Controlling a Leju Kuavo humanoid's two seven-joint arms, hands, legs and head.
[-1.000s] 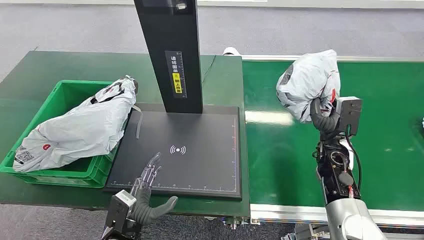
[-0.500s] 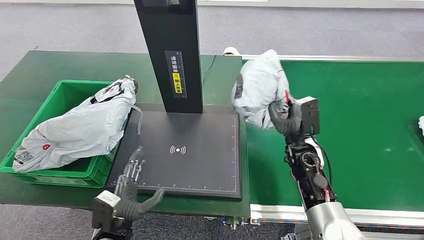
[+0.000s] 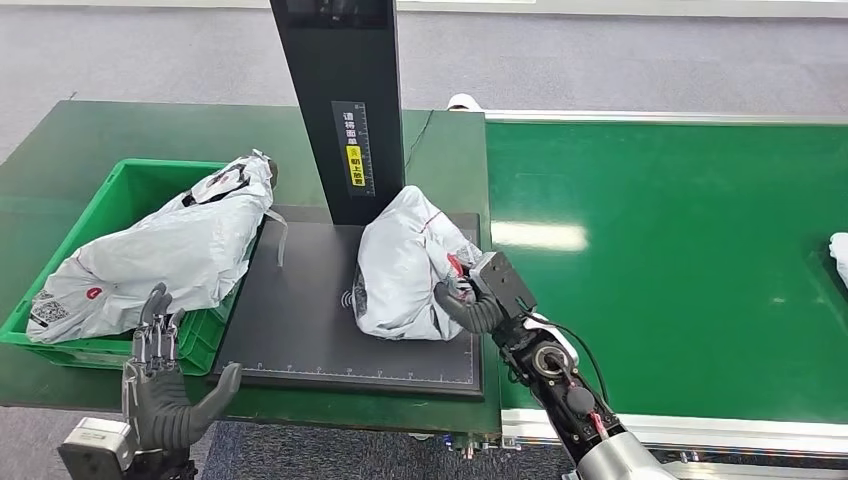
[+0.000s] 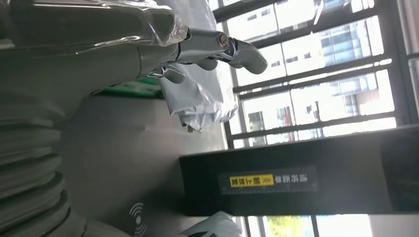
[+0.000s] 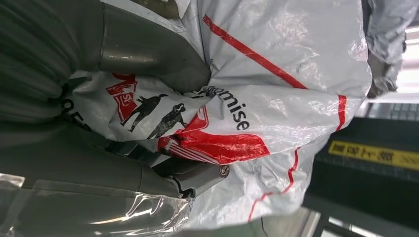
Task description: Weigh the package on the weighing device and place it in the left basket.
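A grey plastic package (image 3: 405, 265) with red markings sits on the black weighing platform (image 3: 300, 330), just right of the wireless mark. My right hand (image 3: 468, 302) grips its right side, and the right wrist view shows my fingers (image 5: 148, 54) pressed into the crumpled bag (image 5: 276, 98). My left hand (image 3: 165, 385) is open with fingers spread, near the table's front edge below the green basket (image 3: 110, 195). In the left wrist view the fingers (image 4: 217, 47) hold nothing. A second grey package (image 3: 160, 255) lies in the basket and hangs over its right rim.
The black column (image 3: 345, 110) of the weighing device rises behind the platform, close to the package. A green conveyor belt (image 3: 680, 260) runs on the right, with a white object (image 3: 838, 250) at its far right edge.
My right hand has carried the package from over the belt leftward and down onto the platform. My left hand has drawn back left toward the table's front edge.
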